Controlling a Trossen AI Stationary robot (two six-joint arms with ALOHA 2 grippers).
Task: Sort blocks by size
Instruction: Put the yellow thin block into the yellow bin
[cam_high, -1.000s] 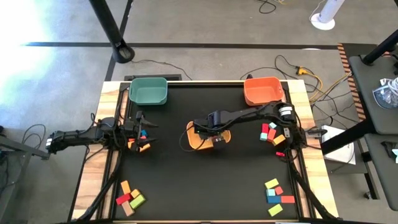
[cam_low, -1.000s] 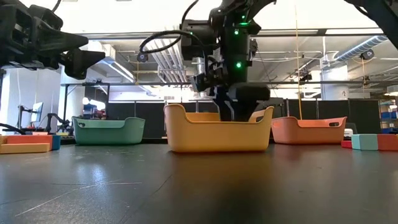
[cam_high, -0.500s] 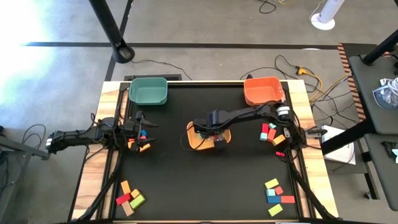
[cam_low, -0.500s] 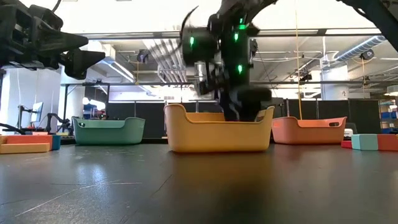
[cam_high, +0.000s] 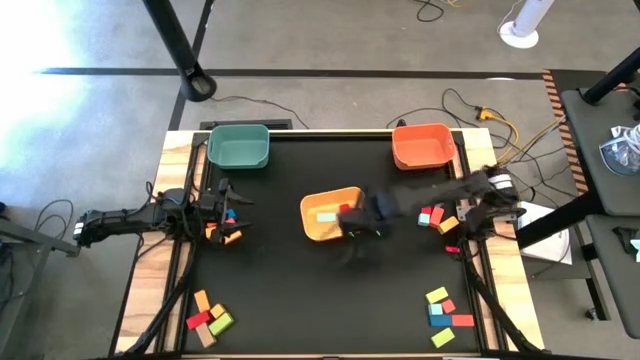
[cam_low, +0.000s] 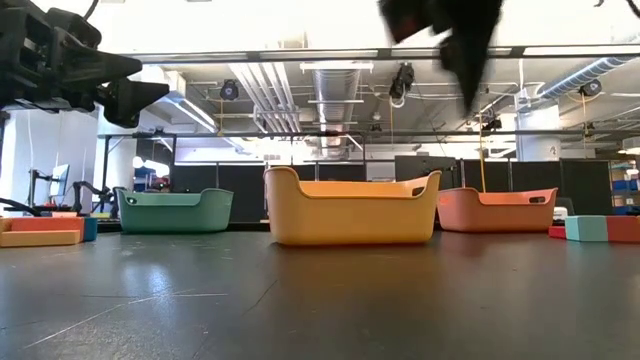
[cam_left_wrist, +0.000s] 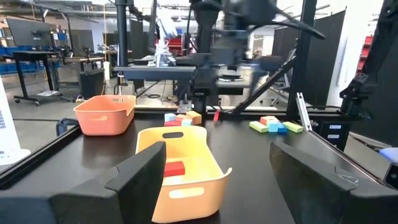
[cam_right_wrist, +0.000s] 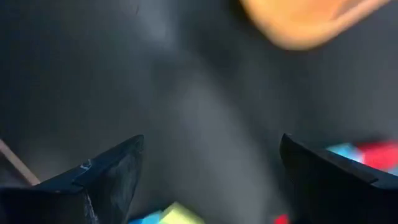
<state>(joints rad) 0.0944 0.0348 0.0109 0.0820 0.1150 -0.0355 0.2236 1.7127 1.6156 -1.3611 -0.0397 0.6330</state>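
The yellow bin (cam_high: 318, 228) stands mid-table with a light-blue block (cam_high: 327, 216) and a red block (cam_high: 346, 208) lying in it; the red block (cam_left_wrist: 175, 168) also shows in the left wrist view. Blurred with motion, my right gripper (cam_high: 364, 217) is just right of that bin, raised above the table (cam_low: 455, 30), its fingers open with nothing between them (cam_right_wrist: 211, 168). At the left edge my left gripper (cam_high: 228, 205) waits open (cam_left_wrist: 217, 168) above a small cluster of blocks (cam_high: 229, 228). More blocks (cam_high: 438, 214) lie at mid right.
A green bin (cam_high: 238, 146) stands at the far left and an orange bin (cam_high: 424, 146) at the far right. Block clusters lie at the near left (cam_high: 208, 316) and the near right (cam_high: 446, 310). Bare black mat stretches between them along the near edge.
My right gripper has risen out of the yellow bin and swung quickly toward the table's right edge. The bin's inside, covered by the gripper before, now shows a light-blue and a red block.
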